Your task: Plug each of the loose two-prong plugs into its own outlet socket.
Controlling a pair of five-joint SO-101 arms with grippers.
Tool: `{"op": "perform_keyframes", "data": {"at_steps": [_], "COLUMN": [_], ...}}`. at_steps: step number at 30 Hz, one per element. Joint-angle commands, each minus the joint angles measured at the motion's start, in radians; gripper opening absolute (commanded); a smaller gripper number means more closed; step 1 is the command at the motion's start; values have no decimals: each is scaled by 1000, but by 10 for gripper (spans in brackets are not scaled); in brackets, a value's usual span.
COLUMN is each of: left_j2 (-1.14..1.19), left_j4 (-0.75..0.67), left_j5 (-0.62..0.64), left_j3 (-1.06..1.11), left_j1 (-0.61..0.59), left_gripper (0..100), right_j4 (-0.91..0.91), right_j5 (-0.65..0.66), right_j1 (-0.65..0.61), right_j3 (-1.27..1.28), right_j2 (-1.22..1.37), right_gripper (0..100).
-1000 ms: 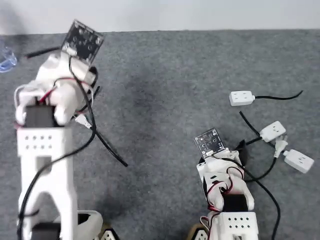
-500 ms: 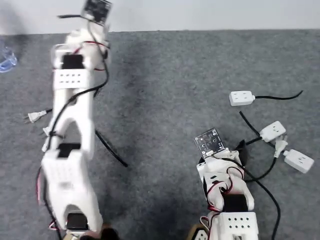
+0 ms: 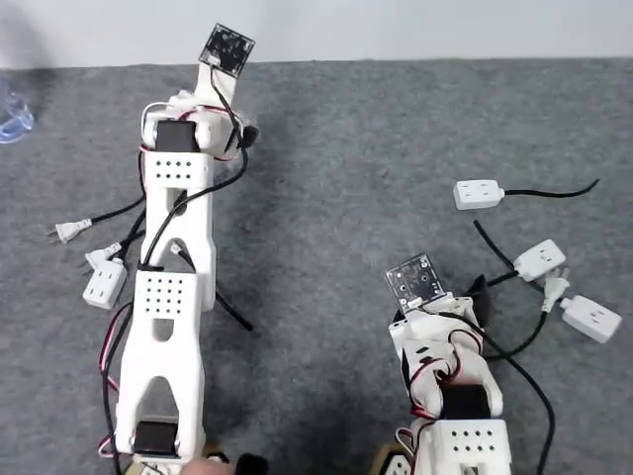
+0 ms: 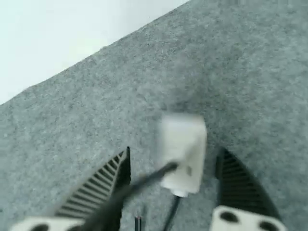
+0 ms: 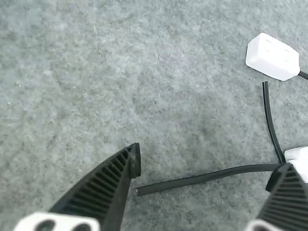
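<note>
Between left jaws: white socket [image 4: 183, 151] | right jaws apart over cord [image 5: 207, 176]

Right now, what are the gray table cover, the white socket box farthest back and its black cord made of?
The gray cover looks like felt or short carpet: fuzzy, matte, with speckled fibres. The socket box is likely hard plastic: smooth, white, with rounded moulded corners. The cord probably has a rubber or vinyl coating: smooth, black, lying in a soft curve.

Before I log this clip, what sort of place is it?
Probably a lab test bench: a grey felt-covered table against a plain white wall, with several white outlet sockets and two-prong plugs laid out as props.
</note>
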Motion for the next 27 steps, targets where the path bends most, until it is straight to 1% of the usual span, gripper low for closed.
{"op": "perform_keyframes", "data": {"at_steps": [1,6,9,12,15,18,21,27], "left_j2": [-35,-121,-207,-284,-310,-301,-290,-293], "left_j4": [46,144,232,364,362,362,362,365], "left_j5": [2,-75,-155,-270,-351,-411,-422,-549], "left_j3": [-58,-58,-58,-54,-30,-12,13,104], "left_j1": [12,-5,-81,-213,-382,-502,-574,-698], "left_gripper": [295,297,296,295,295,295,295,295], "right_j4": [-22,-27,-27,-27,-25,-27,-27,-28], "right_j5": [11,11,11,11,11,11,11,6], "right_j1": [-8,-5,-5,-7,-8,-8,-8,-8], "right_j3": [18,18,18,18,18,18,18,18], "right_j2": [-1,-1,-1,-1,-1,-1,-1,-1], "right_gripper": [405,405,405,405,405,405,405,405]}}
